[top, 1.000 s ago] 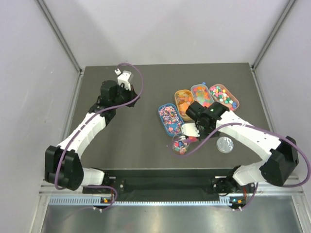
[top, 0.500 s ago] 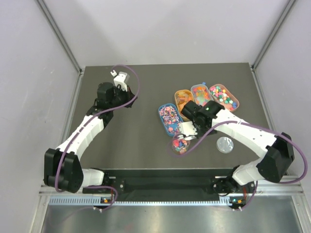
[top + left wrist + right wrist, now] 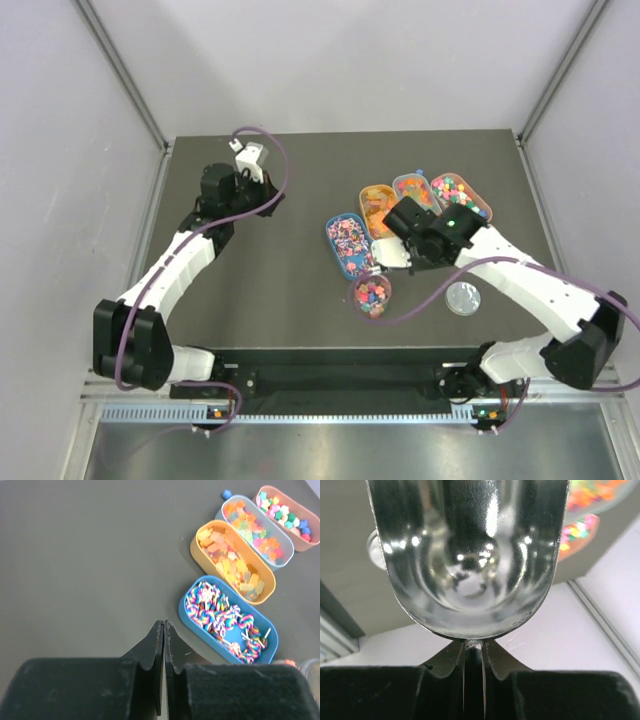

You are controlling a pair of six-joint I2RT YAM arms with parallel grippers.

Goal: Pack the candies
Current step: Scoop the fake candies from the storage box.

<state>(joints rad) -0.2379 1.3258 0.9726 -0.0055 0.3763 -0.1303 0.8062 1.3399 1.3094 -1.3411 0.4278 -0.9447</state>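
Dark grey tabletop (image 3: 300, 200) inside pale walls, and the landmark to watch is the small round cup (image 3: 371, 295) near the front edge, already holding a colourful heap of sweets. Beyond that cup the candies (image 3: 235, 570) wait in four oval trays: the blue tray (image 3: 350, 245) just past the cup, then the orange tray (image 3: 378, 210), the pale blue tray (image 3: 415, 193) and the pink tray (image 3: 461, 197), each farther beyond and to the right of it. A clear lid (image 3: 462, 297) lies flat to the cup's right, apart from it. The right gripper (image 3: 473, 647) hangs just beyond the cup, its pincer clamped tight on the handle of the metal scoop (image 3: 470, 555), and the wrist view shows that bowl shiny and bare, not a sweet in it. The left gripper (image 3: 163, 635) hovers well off to the cup's left and farther back, pincer pressed together, holding nothing. My read: this is the gap between scoops, with filling under way and the cup not yet lidded. Next up, the scoop needs to dip low into one of the trays, dig in under the sweets, then come level to the cup without spilling.
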